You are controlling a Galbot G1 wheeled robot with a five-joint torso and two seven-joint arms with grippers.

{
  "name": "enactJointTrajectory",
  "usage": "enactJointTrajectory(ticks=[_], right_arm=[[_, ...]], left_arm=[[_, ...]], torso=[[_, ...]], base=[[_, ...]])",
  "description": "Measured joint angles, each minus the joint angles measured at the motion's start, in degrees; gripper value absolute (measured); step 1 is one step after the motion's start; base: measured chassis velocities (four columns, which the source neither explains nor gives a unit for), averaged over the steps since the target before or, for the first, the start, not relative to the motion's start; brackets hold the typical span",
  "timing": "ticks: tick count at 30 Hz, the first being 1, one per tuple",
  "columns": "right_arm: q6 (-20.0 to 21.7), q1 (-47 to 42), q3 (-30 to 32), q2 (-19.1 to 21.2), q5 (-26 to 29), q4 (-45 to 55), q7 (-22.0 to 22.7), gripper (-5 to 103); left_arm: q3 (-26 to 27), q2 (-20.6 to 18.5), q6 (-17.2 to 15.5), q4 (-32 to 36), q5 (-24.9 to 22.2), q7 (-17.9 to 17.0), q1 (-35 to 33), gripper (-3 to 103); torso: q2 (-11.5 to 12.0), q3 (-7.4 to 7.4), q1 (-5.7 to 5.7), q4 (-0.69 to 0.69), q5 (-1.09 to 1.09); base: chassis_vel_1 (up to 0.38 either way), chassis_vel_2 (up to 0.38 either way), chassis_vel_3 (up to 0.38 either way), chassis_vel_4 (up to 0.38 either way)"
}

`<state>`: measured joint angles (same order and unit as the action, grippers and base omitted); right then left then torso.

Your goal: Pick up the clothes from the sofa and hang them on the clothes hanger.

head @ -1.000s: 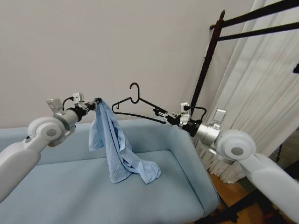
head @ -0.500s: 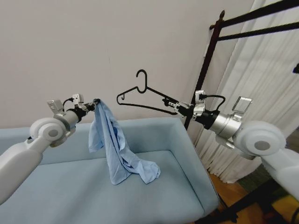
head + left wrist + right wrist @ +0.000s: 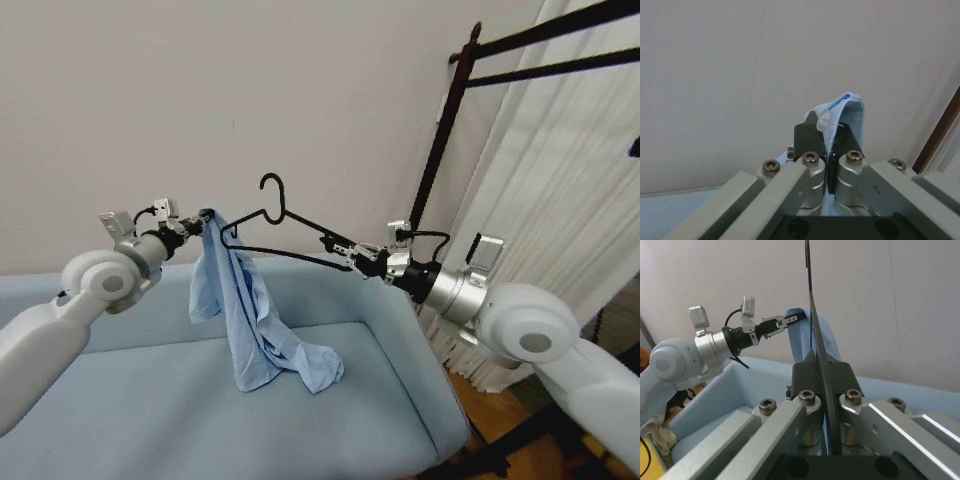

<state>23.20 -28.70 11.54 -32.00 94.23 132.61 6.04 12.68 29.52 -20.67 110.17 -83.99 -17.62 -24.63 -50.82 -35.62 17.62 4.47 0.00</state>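
Right gripper (image 3: 345,253), jaws clamping the hanger (image 3: 283,209), needed its tip slid level into the shirt (image 3: 242,305) pinched centre-left by left gripper (image 3: 199,224).

A plain off-white wall (image 3: 320,80) rises behind both grippers, with a thin vertical seam just above the left gripper (image 3: 200,222). Below it and the right gripper (image 3: 338,246) stretches a pale blue sofa (image 3: 120,400), its backrest against the wall. Behind the right gripper, towards its outer side, a dark clothes rack (image 3: 441,130) stands before white pleated curtains (image 3: 550,200). Brown wooden floor (image 3: 500,412) shows beside the sofa's end. The light is soft and even.
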Motion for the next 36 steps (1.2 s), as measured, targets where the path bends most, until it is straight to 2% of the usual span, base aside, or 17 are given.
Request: enactJointTrajectory(ticks=[12,27,36], right_arm=[[0.0,0.0,-1.0,-1.7,-0.7,-1.3,0.1,1],[0.0,2.1,-3.5,-6.8,-3.3,-3.1,0.0,1],[0.1,2.5,-3.9,-7.5,-8.2,-6.0,-1.3,1]], left_arm=[[0.1,0.4,0.0,0.8,0.1,-0.1,0.0,0],[0.1,0.4,0.1,3.7,0.0,-0.3,0.6,0],[0.2,0.2,0.0,5.7,-0.1,-0.9,1.5,0]], torso=[[0.0,0.00,0.00,0.00,0.00],[0.0,0.00,0.00,0.00,0.00],[0.0,0.00,0.00,-0.01,0.01]], base=[[0.000,0.000,0.000,0.000],[0.000,0.000,0.000,0.000],[0.000,0.000,0.000,0.000]])
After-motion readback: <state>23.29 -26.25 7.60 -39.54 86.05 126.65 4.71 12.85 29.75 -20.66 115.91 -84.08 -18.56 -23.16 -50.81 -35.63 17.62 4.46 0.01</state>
